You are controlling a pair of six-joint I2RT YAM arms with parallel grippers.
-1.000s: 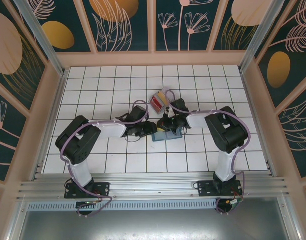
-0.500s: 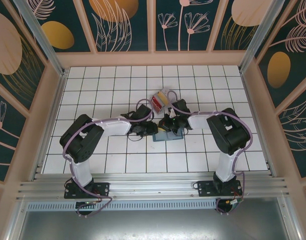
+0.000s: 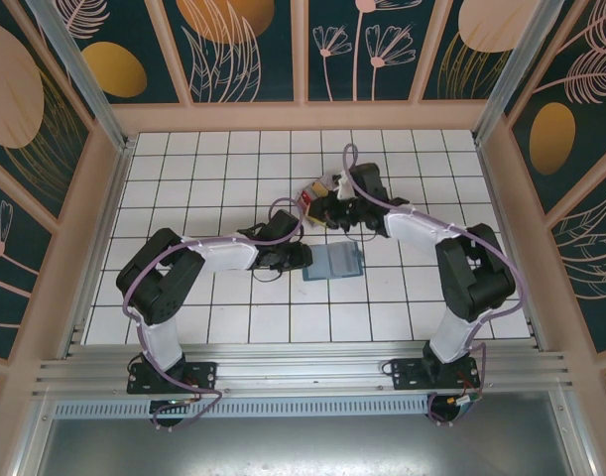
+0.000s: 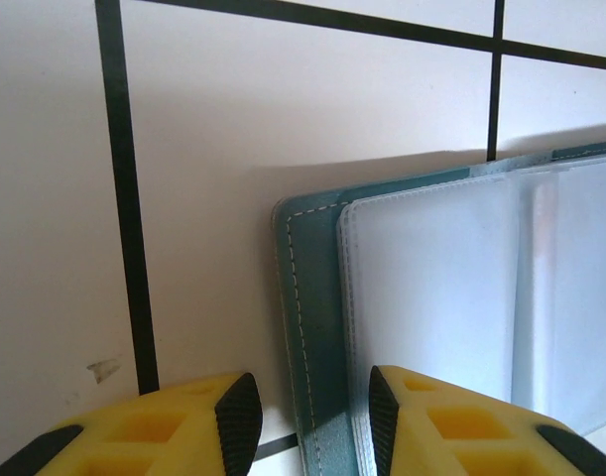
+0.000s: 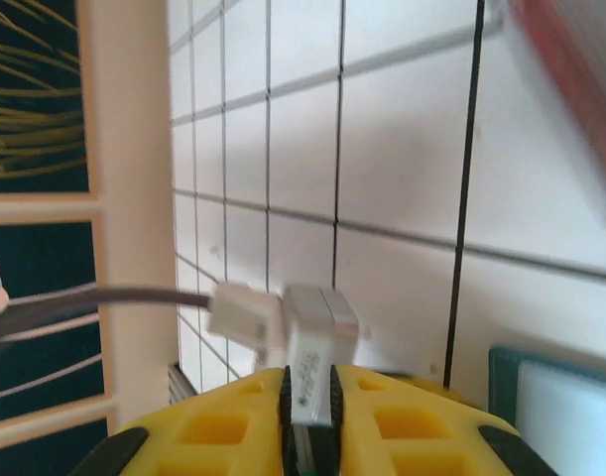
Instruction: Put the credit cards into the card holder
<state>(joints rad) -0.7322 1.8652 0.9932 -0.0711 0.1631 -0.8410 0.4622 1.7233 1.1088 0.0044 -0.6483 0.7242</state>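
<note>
The card holder [image 3: 335, 263] lies open on the tiles, teal cover down and pale clear pages up. My left gripper [image 3: 301, 256] is at its left edge. In the left wrist view the jaws [image 4: 305, 416] stand open, straddling the teal border of the card holder [image 4: 431, 297]. The credit cards [image 3: 312, 201], red and yellow, sit stacked one tile beyond the holder. My right gripper [image 3: 329, 210] hovers just right of them. Its jaws [image 5: 307, 416] show a narrow gap, and a blurred red edge of the cards [image 5: 570, 69] lies at the upper right. A corner of the holder [image 5: 560, 407] shows at the lower right.
A white connector block with a dark cable [image 5: 283, 322] shows just past my right fingertips. Peach frame walls [image 3: 104, 198] ring the tiled floor [image 3: 203, 169], with open tiles to the left, right and back of the work area.
My right gripper has left the card holder, moved away from me to the card stack, and parted its jaws slightly. The left gripper has stayed at the holder's left edge.
</note>
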